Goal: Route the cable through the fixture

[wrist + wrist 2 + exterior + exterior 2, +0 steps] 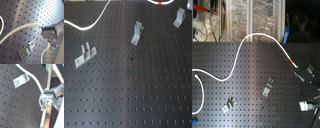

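The gripper (47, 32) is clenched on the cable (239, 52), which trails loose over the pegboard (247, 95), apparently threaded through no bracket (268, 87) yet, so all routing remains

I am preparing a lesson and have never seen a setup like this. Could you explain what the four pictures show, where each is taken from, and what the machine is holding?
This is a robot arm working over a black perforated board. Two pictures come from cameras off the arm and show part of the board. The other two come from cameras riding on the gripper, the arm's two-fingered hand, so they look closely at its fingers.

On the board stand small metal brackets, three in the first exterior view. A long white cable with a red-orange band snakes across the board.

In both wrist views the gripper looks closed on the cable, which leads straight out from between its fingers. The cable does not appear to pass through any bracket yet.
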### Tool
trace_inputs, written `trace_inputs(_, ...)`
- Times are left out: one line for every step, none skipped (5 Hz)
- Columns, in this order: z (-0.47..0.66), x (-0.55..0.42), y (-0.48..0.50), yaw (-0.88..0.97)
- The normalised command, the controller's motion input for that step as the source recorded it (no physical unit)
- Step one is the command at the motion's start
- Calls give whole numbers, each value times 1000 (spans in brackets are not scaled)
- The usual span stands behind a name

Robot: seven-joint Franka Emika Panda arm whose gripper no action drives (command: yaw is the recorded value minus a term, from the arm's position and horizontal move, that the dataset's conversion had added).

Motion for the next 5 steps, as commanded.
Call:
trace_inputs(2, 26, 51, 0)
trace_inputs(-4, -200, 11, 83)
trace_inputs(51, -457, 140, 548)
trace_inputs(223, -204, -221, 537)
trace_inputs(319, -268, -337, 620)
